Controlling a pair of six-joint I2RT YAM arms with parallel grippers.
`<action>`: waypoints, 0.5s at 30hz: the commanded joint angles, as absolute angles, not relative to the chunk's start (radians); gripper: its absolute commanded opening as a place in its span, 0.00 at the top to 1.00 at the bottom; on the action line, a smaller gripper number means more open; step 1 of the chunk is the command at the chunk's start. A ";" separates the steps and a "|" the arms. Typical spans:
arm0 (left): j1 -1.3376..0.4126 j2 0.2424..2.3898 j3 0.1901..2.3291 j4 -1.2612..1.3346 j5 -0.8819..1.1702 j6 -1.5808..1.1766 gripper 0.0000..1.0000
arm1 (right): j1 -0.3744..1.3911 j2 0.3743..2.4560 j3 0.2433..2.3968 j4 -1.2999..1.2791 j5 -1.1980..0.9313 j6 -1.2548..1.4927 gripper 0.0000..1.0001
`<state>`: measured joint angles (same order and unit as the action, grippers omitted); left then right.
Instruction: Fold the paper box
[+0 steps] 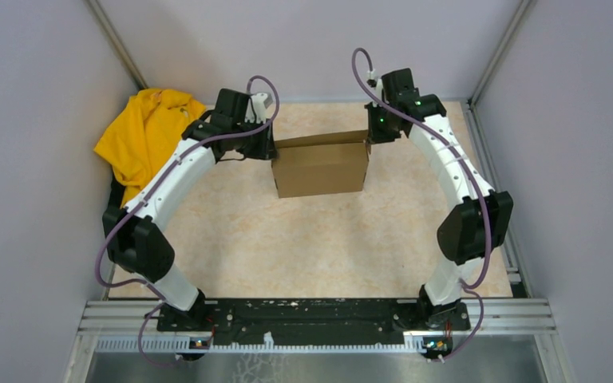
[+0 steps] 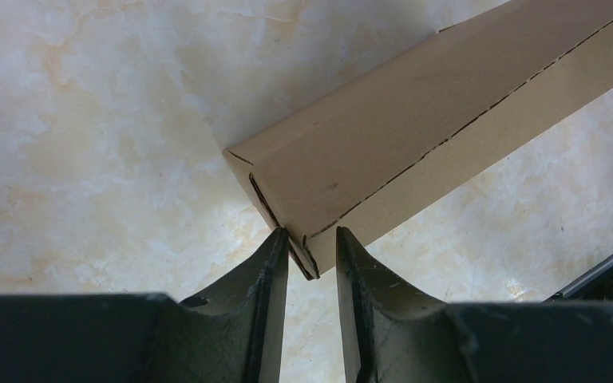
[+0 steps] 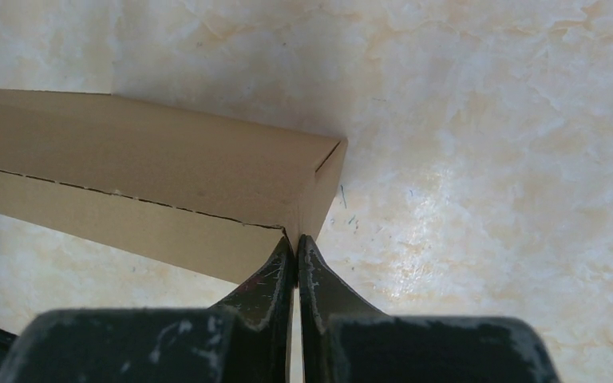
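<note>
The paper box (image 1: 319, 167) is brown cardboard folded into a shallow closed shape, standing on a long edge at the back middle of the table. My left gripper (image 1: 270, 148) is at its left end. In the left wrist view the jaws (image 2: 311, 235) stand a little apart, with the box's (image 2: 415, 136) end corner between them and both fingertips on cardboard. My right gripper (image 1: 373, 132) is at the box's right end. Its fingers (image 3: 297, 239) are shut together, tips against the box's (image 3: 144, 175) near right corner, with nothing visibly between them.
A yellow cloth garment (image 1: 148, 132) lies bunched at the back left corner, behind the left arm. Grey walls enclose the table on three sides. The arms' base rail (image 1: 311, 315) runs along the near edge.
</note>
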<state>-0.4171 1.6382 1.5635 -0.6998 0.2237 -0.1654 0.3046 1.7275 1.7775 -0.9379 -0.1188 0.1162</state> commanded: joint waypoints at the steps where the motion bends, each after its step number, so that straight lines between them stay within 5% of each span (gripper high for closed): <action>1: -0.431 1.621 1.543 -0.662 0.284 -0.178 0.66 | 0.312 1.738 1.844 -0.951 -0.185 0.169 1.00; 15: -0.433 1.614 1.516 -0.638 0.300 -0.173 0.66 | 0.311 1.781 1.923 -1.022 -0.230 0.190 1.00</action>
<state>-0.4171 1.6287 1.5360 -0.6701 0.2352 -0.1646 0.2981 1.7630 1.8423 -1.0035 -0.1310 0.1604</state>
